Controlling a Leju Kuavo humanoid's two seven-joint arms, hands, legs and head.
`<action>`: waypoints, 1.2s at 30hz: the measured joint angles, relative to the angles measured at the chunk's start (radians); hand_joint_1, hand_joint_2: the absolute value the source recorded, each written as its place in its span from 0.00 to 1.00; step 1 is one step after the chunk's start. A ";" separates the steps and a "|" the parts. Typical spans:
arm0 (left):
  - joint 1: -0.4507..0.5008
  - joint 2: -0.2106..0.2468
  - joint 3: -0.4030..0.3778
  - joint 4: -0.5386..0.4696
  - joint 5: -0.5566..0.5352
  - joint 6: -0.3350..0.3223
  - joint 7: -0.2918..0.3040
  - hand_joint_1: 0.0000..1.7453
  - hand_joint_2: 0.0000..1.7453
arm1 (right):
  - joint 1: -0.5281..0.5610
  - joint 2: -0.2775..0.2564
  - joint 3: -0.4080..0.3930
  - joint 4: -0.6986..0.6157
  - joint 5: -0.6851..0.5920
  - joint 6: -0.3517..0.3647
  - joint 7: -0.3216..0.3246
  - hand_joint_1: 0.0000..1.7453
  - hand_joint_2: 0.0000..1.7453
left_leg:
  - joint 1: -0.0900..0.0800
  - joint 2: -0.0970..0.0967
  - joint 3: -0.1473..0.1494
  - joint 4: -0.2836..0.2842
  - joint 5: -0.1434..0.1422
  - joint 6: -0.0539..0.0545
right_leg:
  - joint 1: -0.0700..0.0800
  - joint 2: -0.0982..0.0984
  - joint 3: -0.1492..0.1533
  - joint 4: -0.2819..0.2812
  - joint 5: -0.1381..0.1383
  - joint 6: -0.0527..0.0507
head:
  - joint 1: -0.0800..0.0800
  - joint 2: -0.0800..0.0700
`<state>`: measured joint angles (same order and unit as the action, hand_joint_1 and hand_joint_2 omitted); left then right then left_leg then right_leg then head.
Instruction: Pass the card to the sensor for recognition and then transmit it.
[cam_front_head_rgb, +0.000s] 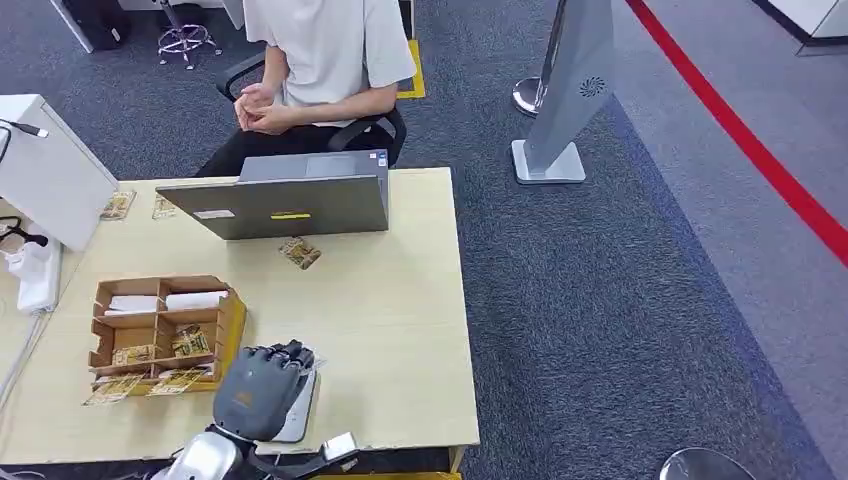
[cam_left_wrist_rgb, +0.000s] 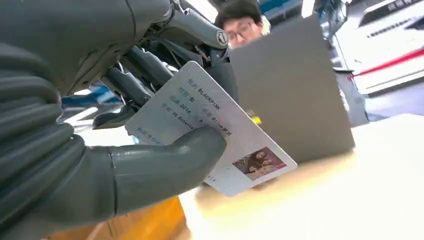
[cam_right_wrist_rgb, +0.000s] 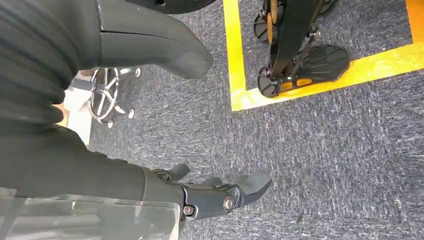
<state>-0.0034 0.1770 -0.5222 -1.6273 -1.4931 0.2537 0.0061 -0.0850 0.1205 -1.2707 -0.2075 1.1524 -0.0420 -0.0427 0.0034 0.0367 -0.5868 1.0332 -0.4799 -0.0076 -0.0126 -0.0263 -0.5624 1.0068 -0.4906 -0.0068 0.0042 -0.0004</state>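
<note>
Though my left hand (cam_left_wrist_rgb: 115, 150) grips the card (cam_left_wrist_rgb: 210, 130) between thumb and fingers, it might slip onto the table (cam_left_wrist_rgb: 325, 200).

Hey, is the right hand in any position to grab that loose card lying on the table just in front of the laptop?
Probably not: the right hand hangs over carpet, off the table, far from the loose card.

The card (cam_left_wrist_rgb: 210, 132) is pale grey-white with dark print and a small photo; the laptop (cam_front_head_rgb: 275, 205) is dark grey; the table (cam_front_head_rgb: 390, 330) is light wood.
</note>
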 joint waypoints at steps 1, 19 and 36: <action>0.004 -0.006 -0.002 0.008 0.000 -0.001 -0.001 1.00 1.00 | 0.000 0.000 -0.001 0.000 0.000 -0.002 0.004 0.00 1.00 | 0.000 0.000 0.000 0.000 0.000 0.000 | 0.000 0.000 0.000 0.000 0.000 0.000 | 0.000 0.000; 0.022 -0.054 -0.002 0.059 -0.011 -0.033 0.063 1.00 1.00 | -0.001 0.000 -0.018 0.000 -0.005 -0.019 0.031 0.00 1.00 | 0.000 0.000 0.000 0.000 0.000 0.000 | 0.000 0.000 0.000 0.000 0.000 0.000 | 0.000 0.000; 0.012 0.010 -0.018 0.032 -0.011 -0.040 0.269 1.00 1.00 | -0.002 0.002 -0.024 0.000 -0.016 -0.032 0.032 0.00 1.00 | 0.000 0.000 0.000 0.000 0.000 0.000 | 0.000 0.000 0.000 0.000 0.000 0.000 | 0.000 0.000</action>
<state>0.0089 0.1865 -0.5405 -1.5957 -1.5042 0.2132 0.2749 -0.0874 0.1225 -1.2943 -0.2079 1.1368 -0.0744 -0.0103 0.0035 0.0364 -0.5868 1.0330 -0.4798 -0.0077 -0.0124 -0.0266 -0.5622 1.0069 -0.4906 -0.0068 0.0042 -0.0004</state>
